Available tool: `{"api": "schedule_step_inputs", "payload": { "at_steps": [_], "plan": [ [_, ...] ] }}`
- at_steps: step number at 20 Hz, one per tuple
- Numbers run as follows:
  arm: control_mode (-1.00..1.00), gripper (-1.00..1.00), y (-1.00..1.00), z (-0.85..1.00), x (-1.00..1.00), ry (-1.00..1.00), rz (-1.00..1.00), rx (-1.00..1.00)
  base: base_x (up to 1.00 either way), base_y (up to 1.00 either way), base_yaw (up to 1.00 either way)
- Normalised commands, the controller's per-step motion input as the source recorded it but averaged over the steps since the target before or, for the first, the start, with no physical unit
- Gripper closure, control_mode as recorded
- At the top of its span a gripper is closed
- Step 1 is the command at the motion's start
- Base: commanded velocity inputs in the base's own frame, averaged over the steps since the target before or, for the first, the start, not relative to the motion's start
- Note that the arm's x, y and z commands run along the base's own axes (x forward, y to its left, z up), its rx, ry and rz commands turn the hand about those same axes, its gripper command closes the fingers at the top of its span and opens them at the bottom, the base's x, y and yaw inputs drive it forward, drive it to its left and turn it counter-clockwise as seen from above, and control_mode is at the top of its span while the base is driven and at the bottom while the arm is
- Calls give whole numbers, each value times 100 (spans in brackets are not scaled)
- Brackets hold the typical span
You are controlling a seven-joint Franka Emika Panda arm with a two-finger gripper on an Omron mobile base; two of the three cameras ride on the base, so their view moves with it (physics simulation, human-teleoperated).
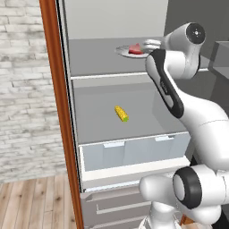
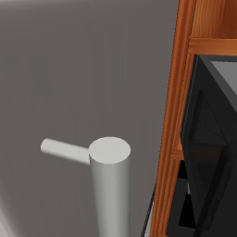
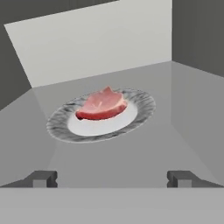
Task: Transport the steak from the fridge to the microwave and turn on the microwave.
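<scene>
I had my gripper inside the fridge, jaws spread wide and holding nothing. In the hand view the steak sat just above centre, toward twelve o'clock from my fingertips, apart from them, resting on a grey-rimmed plate on the upper shelf. In the left base view it showed at about one o'clock, with a corn cob on the shelf below. I judged the meat soft, light and likely slick, a lumpy slab that would give under pressure. Taking it across its thicker middle, from the sides at three and nine o'clock, seemed safest; a thin edge might slip. The plate might slide if nudged.
</scene>
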Motion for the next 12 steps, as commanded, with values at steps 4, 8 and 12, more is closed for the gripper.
{"api": "schedule_step_inputs", "payload": {
  "at_steps": [4, 8, 12],
  "plan": [
    [-100, -100, 0, 0, 39, 0, 0, 0, 0, 0, 0],
    [-100, -100, 0, 0, 36, 0, 0, 0, 0, 0, 0],
    [-100, -100, 0, 0, 32, 4, 0, 0, 0, 0, 0]
  ]
}}
